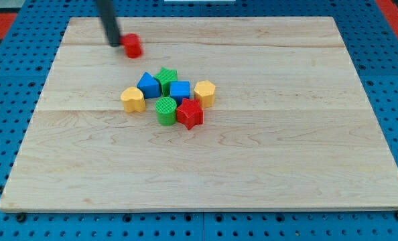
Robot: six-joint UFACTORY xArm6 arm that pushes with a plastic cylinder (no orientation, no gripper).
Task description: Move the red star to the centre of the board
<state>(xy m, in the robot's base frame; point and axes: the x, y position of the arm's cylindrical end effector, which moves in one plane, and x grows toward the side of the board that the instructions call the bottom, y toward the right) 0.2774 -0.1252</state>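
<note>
The red star (190, 114) lies in a tight cluster a little left of the board's middle, touching a green cylinder (165, 110) on its left. My tip (114, 43) is near the view's top left, far from the star. It stands just left of a small red block (133, 45), touching or nearly touching it.
The cluster also holds a yellow heart-like block (133, 99), a blue triangular block (149, 86), a green star (166, 78), a blue cube (180, 91) and a yellow hexagonal block (204, 93). The wooden board (286, 154) lies on a blue pegboard.
</note>
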